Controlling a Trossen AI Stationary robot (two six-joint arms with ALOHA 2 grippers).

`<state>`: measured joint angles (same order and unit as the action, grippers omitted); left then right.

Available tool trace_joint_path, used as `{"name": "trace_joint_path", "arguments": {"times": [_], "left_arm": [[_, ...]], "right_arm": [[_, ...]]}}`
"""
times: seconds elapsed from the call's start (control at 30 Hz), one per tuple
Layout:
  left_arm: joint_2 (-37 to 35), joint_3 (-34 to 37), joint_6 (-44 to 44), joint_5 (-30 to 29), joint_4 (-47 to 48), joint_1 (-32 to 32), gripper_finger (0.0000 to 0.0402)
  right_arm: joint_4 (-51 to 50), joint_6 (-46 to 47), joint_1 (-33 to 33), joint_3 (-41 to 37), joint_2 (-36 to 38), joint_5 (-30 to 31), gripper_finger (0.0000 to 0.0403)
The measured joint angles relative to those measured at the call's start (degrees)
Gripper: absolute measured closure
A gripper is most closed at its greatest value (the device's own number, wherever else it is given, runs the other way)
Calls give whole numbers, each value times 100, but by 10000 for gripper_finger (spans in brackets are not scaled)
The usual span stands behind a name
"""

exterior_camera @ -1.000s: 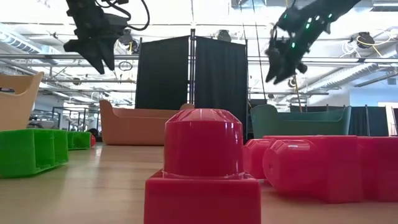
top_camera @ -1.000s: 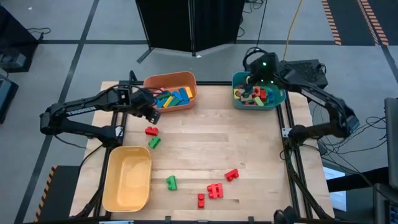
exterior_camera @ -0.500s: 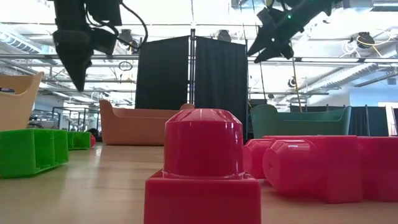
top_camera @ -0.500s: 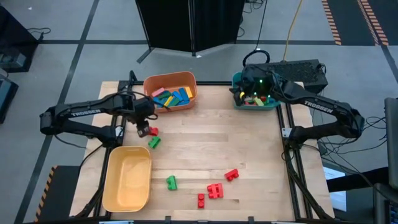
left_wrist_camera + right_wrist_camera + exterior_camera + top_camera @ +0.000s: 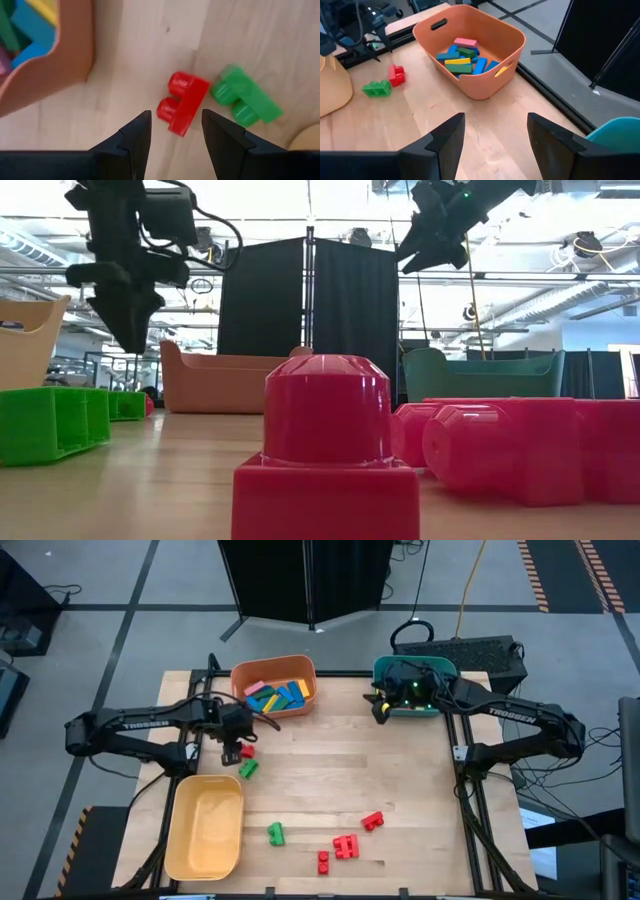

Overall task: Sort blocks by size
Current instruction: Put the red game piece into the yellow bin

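Observation:
My left gripper points down, open, above a red studded brick lying flat on the wood. Its fingers are still well above the brick, not touching it. A green studded brick lies right beside the red one. More red blocks and a green one lie near the table's front edge. My right gripper hangs open and empty beside the teal bin, high over the table in the low view.
The orange bin at the far edge holds several flat bars, blue, green, yellow and pink. It stands close to my left gripper. The yellow bin sits at the near left. Bare wood lies between the two groups of blocks.
My left gripper has come away from the orange bin toward the near edge, sunk toward the red brick and rolled about its own axis. My right gripper has swung out from over the teal bin toward the table's left.

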<state>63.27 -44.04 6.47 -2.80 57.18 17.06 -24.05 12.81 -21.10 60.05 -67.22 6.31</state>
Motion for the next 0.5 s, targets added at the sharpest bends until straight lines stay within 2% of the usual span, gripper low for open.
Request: {"name": "trace_joint_path", "arguments": {"times": [0.17,0.5], "left_arm": [[99,97,209,257,-345,-2,230],[1018,108,195,226,-327,0,230]], "right_arm": [[-20,-40,24,0,0,2,202],[-149,-147,76,0,0,2,202]]}}
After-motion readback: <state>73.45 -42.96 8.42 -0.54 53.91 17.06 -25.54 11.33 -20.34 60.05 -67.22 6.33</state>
